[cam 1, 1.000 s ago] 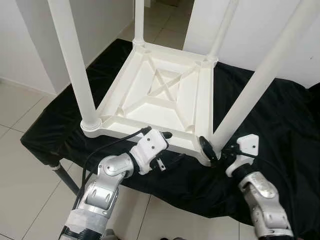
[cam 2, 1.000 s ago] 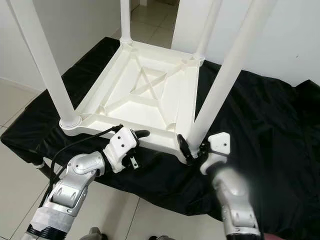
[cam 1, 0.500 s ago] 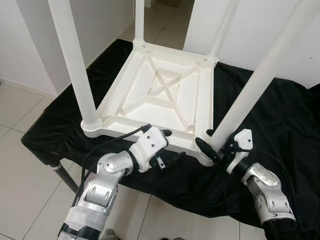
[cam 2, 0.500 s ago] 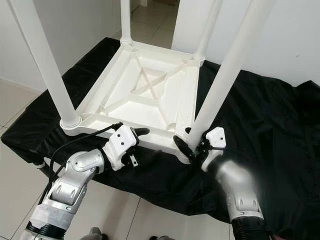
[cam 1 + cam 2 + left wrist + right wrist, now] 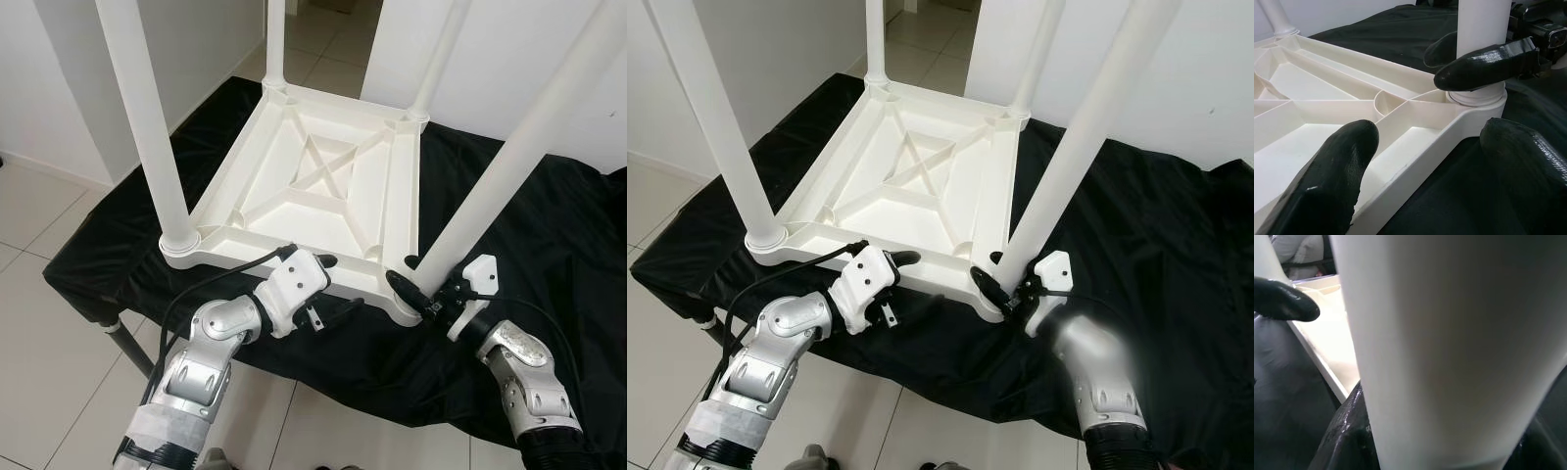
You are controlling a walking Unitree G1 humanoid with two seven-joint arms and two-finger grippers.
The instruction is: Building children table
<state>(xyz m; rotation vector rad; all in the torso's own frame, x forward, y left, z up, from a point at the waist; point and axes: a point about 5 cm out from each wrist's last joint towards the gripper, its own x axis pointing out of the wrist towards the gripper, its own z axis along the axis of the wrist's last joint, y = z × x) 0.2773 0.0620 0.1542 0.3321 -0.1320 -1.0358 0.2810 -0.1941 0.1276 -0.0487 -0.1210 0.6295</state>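
A white children's table (image 5: pixel 323 186) lies upside down on a black cloth, its legs pointing up. My left gripper (image 5: pixel 335 284) is at the table's near rim, open. One finger (image 5: pixel 1327 186) rests over the rim's inside, the other (image 5: pixel 1528 166) is outside it above the cloth. My right gripper (image 5: pixel 409 276) is at the foot of the near right leg (image 5: pixel 509 166), shut on it just above the socket. The leg (image 5: pixel 1449 347) sits between its two fingers in the right wrist view, and one of those fingers (image 5: pixel 1484 66) lies against the leg in the left wrist view.
The black cloth (image 5: pixel 529 255) covers a low stand whose dark metal leg (image 5: pixel 127 348) shows at the near left. Pale floor tiles (image 5: pixel 49 323) lie around it, and white walls stand behind. The near left table leg (image 5: pixel 147 117) rises close to my left arm.
My right gripper has turned about the foot of the near right leg. My left gripper has stayed at the near rim.
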